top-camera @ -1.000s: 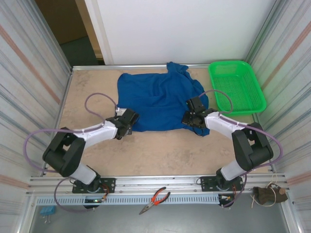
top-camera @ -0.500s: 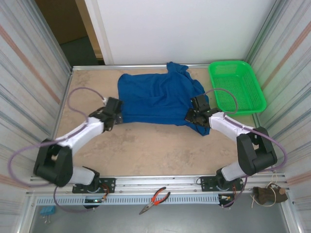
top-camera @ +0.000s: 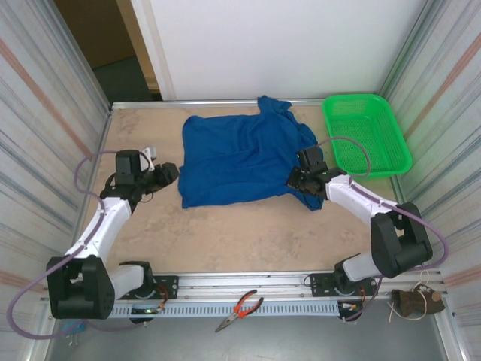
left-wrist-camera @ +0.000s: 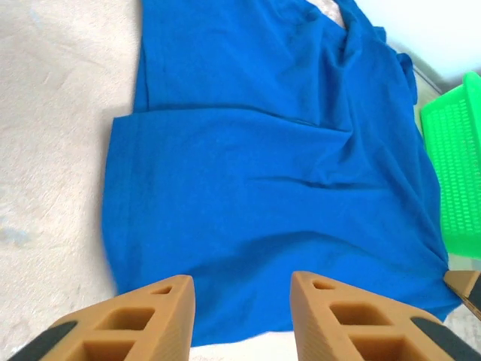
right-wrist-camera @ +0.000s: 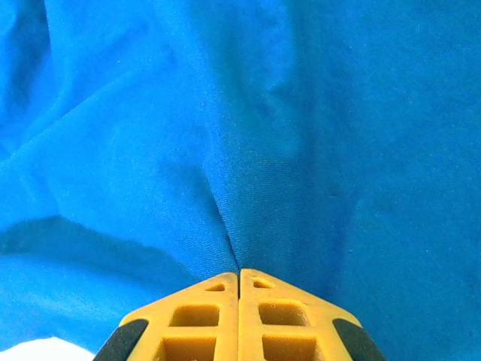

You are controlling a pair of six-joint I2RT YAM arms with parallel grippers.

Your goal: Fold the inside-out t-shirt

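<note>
Blue shirt [top-camera: 240, 158] lies spread across the far table [top-camera: 225, 233]. Left gripper [top-camera: 168, 172] has released and swung leftward, fingers apart; right gripper [top-camera: 302, 179] stays pinched on its right edge. Folding seems barely begun.

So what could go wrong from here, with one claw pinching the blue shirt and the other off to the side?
The right gripper is shut on a thin pinch of the inside-out t-shirt; a pull could slip it free or bunch the cloth. The left gripper is open, off the shirt's left edge, so a one-sided lift might drag it crooked. The green basket sits close to the right arm and could get nudged.
</note>
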